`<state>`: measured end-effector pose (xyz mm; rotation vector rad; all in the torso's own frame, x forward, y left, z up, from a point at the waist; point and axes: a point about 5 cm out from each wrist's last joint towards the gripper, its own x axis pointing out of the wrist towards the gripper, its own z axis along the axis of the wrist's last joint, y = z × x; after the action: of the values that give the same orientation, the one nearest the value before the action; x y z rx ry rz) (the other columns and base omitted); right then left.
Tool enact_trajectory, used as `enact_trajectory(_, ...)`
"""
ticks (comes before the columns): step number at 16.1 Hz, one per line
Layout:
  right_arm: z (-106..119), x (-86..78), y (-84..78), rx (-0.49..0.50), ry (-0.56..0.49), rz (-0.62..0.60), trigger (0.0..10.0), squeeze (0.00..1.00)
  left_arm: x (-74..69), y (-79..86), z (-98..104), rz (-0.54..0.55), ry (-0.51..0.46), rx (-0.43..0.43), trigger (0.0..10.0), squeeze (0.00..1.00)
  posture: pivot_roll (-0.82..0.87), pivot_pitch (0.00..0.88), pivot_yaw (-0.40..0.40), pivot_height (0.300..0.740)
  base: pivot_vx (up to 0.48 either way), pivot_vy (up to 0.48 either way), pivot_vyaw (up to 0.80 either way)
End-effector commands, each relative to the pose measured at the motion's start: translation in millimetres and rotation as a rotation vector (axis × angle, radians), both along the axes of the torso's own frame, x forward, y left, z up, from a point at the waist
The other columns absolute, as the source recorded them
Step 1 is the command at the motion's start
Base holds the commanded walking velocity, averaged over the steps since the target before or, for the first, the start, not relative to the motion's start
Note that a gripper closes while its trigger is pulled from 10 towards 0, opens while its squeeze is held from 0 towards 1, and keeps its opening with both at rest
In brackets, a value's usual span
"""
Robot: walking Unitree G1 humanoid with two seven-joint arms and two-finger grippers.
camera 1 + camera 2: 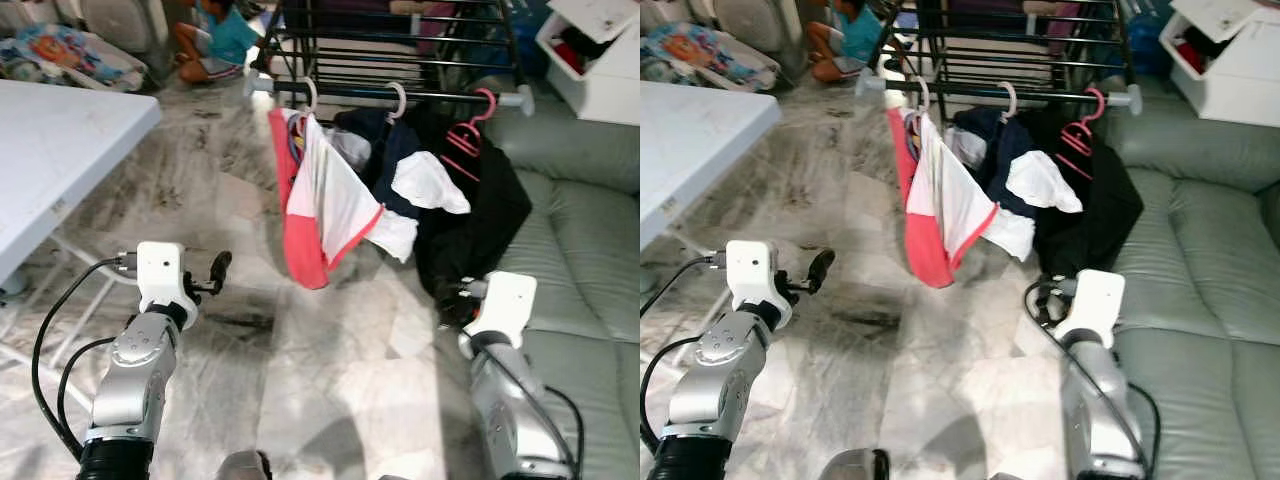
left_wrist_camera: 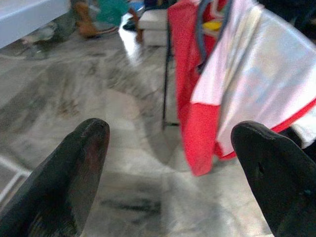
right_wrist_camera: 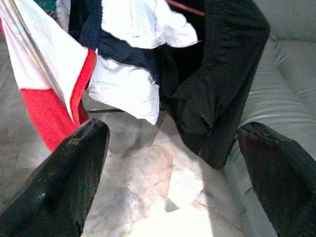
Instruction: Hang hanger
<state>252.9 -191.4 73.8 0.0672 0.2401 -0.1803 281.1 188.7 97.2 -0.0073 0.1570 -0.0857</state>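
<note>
Pincers left point(image 2: 168, 163) and right point(image 3: 173, 168) both spread, empty, above floor point(image 1: 330, 370). Rack point(image 1: 400, 60) at 12 o'clock carries hangers point(image 1: 470, 135) with clothes point(image 1: 330, 200).

Rack ahead, sofa right, table left.
Garments point(image 1: 330, 200) hang from my front rack's rail point(image 1: 400, 95); sofa point(image 1: 580, 250) beside it, table point(image 1: 60, 150) opposite.
</note>
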Motion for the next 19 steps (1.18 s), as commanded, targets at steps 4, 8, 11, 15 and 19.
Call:
enact_trajectory(4,15,8.9,-6.1,-0.089,-0.049,-0.068,10.0,1.0,2.5,-1.0,3,0.005,0.024,0.0,10.0,1.0,0.03,0.074,0.025,0.74,0.0,0.0,0.0)
enact_trajectory(8,19,13.0,-14.5,-0.067,-0.049,-0.113,10.0,0.95,5.0,-9.0,7,-0.014,0.032,0.028,10.0,0.0,0.03,0.077,0.018,0.74,0.0,0.0,0.0)
enact_trajectory(11,18,13.5,-10.6,-0.046,-0.049,-0.08,10.0,0.0,6.3,-11.0,14,-0.005,0.005,-0.022,10.0,0.0,0.04,0.083,0.008,0.74,0.0,0.0,0.0)
enact_trajectory(15,14,14.2,-8.4,-0.013,-0.031,-0.079,10.0,0.0,4.9,-13.2,17,-0.027,-0.01,-0.084,10.0,0.0,0.04,0.072,0.01,0.74,0.0,0.0,-0.2)
enact_trajectory(19,10,11.6,-6.6,-0.017,-0.012,-0.079,10.0,0.0,4.5,-17.6,19,-0.07,-0.017,-0.106,10.0,0.0,0.04,0.08,0.018,0.74,0.0,0.071,-0.8)
